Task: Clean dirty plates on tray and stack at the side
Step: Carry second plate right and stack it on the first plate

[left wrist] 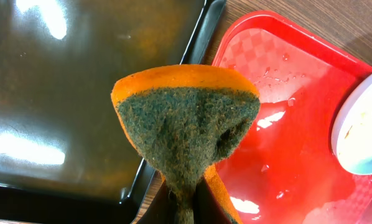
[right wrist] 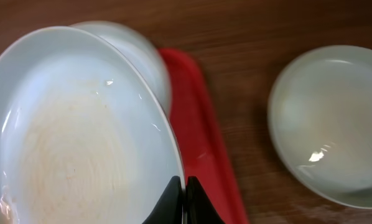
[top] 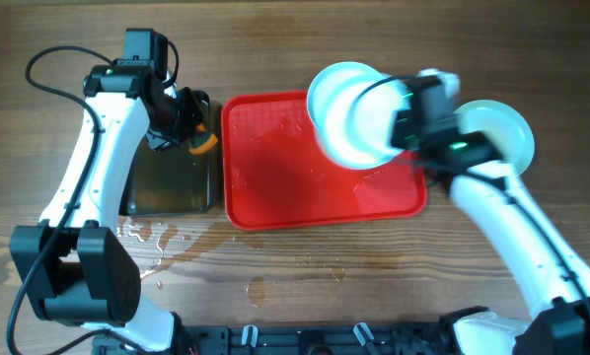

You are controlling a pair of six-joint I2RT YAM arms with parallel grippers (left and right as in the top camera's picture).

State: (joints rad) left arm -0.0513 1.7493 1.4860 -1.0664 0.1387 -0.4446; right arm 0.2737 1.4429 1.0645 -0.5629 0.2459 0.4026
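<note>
- Nearest the left wrist camera, an orange foam sponge with a dark green scouring face is found clenched in the left pincer. That pincer hangs over the tray-side edge of a black rectangular metal pan.
- A round pale mint-white plate with faint brown-orange smears is held above the large red rectangular plastic tray. It is gripped at its rim by the right pincer, whose fingers are closed on it.
- A second plate is seen behind the held one, by the tray's far right corner. Whether it rests on the tray cannot be told.
- A third plate lies on the wooden tabletop just right of the tray, apart from it.
- The held plate lies to the right of the sponge, with most of the tray's length between them, and its smeared face is turned upward.
- Setting the held plate down on the third plate is judged to be the pending step. It calls for the right arm to be brought rightward to that third plate.
</note>
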